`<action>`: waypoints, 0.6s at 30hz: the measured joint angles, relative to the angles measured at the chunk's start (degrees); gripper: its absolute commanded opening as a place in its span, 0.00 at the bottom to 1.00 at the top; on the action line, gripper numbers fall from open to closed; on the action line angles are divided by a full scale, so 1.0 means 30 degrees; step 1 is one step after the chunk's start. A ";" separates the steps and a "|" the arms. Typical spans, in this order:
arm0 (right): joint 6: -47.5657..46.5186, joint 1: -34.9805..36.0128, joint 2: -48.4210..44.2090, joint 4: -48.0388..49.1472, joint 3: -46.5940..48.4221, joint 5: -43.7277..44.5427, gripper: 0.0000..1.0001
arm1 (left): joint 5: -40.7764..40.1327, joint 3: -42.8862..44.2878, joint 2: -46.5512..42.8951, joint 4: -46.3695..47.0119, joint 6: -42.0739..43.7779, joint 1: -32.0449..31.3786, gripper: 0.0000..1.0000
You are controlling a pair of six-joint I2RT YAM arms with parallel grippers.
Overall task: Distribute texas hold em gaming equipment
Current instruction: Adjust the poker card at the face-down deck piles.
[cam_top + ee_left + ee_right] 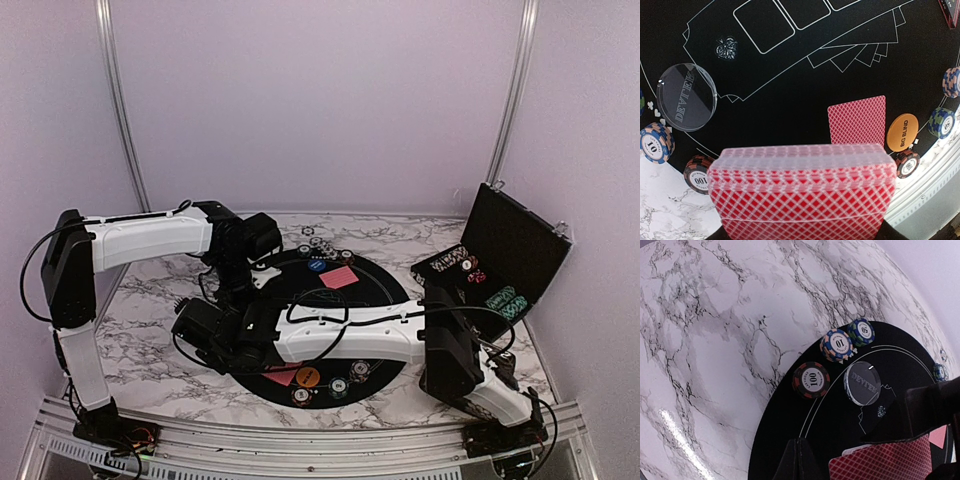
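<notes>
My left gripper [802,234] is shut on a deck of red-backed cards [802,190] and holds it above the black round mat [790,65]. Its fingers are mostly hidden behind the deck. One red-backed card [857,120] lies face down on the mat beside an orange BIG BLIND button [902,132]. A clear dealer disc [686,96] and chip stacks marked 10 [655,144] and 100 [700,173] sit by the mat's edge. My right gripper [802,457] is shut and empty, low over the mat, just left of the deck [885,462]. Both grippers meet at the mat's left side [235,320].
More chip stacks [320,245], a blue disc [316,266] and a pink card [338,278] lie at the mat's far side. Chips [338,385] sit at the near edge. An open black case [500,265] with chips stands at the right. The marble table [150,300] surrounds the mat.
</notes>
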 measured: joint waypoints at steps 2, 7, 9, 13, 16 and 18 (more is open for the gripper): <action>0.0007 -0.0022 0.0000 0.0087 -0.0022 0.0291 0.00 | 0.0000 0.0000 0.0000 0.0007 0.0000 0.0000 0.46; 0.0044 -0.0015 0.0000 0.0219 -0.0036 0.0940 0.00 | 0.0000 0.0000 0.0000 0.0117 -0.0007 0.0029 0.46; 0.0087 -0.0015 0.0000 0.0255 -0.0124 0.1151 0.00 | -0.0007 0.0000 0.0000 0.0175 -0.0007 0.0036 0.46; 0.0160 -0.0015 0.0000 0.0291 -0.0386 0.1435 0.00 | 0.0000 0.0000 0.0000 0.0233 -0.0007 0.0044 0.46; 0.0175 -0.0022 0.0000 0.0364 -0.0554 0.1625 0.00 | -0.0015 0.0000 0.0000 0.0270 -0.0007 0.0044 0.46; 0.0168 -0.0015 0.0000 0.0444 -0.0678 0.1763 0.00 | -0.0007 0.0000 0.0000 0.0284 -0.0007 0.0044 0.46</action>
